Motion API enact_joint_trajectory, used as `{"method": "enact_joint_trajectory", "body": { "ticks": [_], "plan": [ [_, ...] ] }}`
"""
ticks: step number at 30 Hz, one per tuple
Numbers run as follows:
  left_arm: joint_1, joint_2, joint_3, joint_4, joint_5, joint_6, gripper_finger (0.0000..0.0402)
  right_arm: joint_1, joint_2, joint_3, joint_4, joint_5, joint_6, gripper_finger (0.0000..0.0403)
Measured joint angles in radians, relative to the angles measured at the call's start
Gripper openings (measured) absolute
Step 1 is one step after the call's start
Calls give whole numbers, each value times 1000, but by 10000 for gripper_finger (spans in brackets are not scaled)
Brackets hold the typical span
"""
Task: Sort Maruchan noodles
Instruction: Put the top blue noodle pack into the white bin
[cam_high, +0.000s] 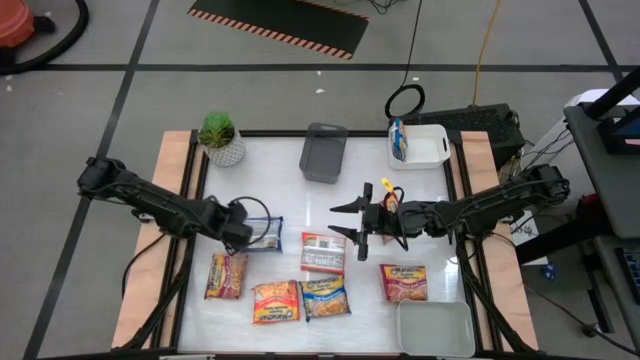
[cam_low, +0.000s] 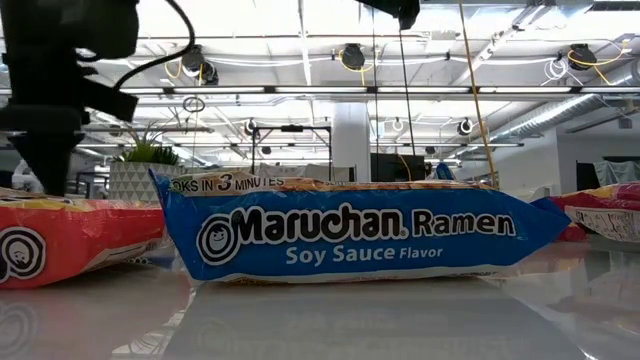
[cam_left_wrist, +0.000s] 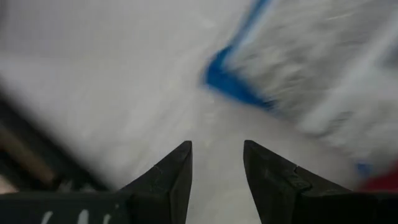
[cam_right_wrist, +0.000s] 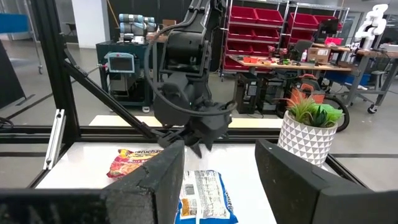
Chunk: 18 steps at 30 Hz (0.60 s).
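Note:
Several Maruchan noodle packets lie flat on the white table. One lies back up, blue-edged (cam_high: 267, 234). A white-and-red one (cam_high: 322, 252) lies right of it. Along the near edge lie an orange one (cam_high: 227, 275), an orange-red one (cam_high: 275, 302), a blue one (cam_low: 350, 235) and a red one (cam_high: 403, 282). My left gripper (cam_high: 243, 232) points steeply down at the blue-edged packet's left end, open; the left wrist view shows bare table between its fingers (cam_left_wrist: 217, 144) and the packet's blue edge (cam_left_wrist: 230, 81) beyond them. My right gripper (cam_high: 340, 220) hangs level above the table's middle, open and empty (cam_right_wrist: 221, 149).
A grey tray (cam_high: 323, 152) stands at the far middle. A white tray (cam_high: 428, 148) at the far right holds a blue packet (cam_high: 398, 140). Another white tray (cam_high: 435, 328) sits at the near right corner. A potted plant (cam_high: 220, 138) stands at the far left.

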Motion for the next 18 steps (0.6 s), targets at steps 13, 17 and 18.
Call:
{"method": "enact_joint_trajectory", "body": {
  "ticks": [13,17,18],
  "plan": [
    [27,-7,-210,241,72,106,150,0,0,0,0,0,0,192],
    [32,-6,-213,278,58,201,150,0,0,0,0,0,-3,192],
    [32,-6,-210,288,43,214,150,0,0,1,-1,0,-3,192]
  ]
}}
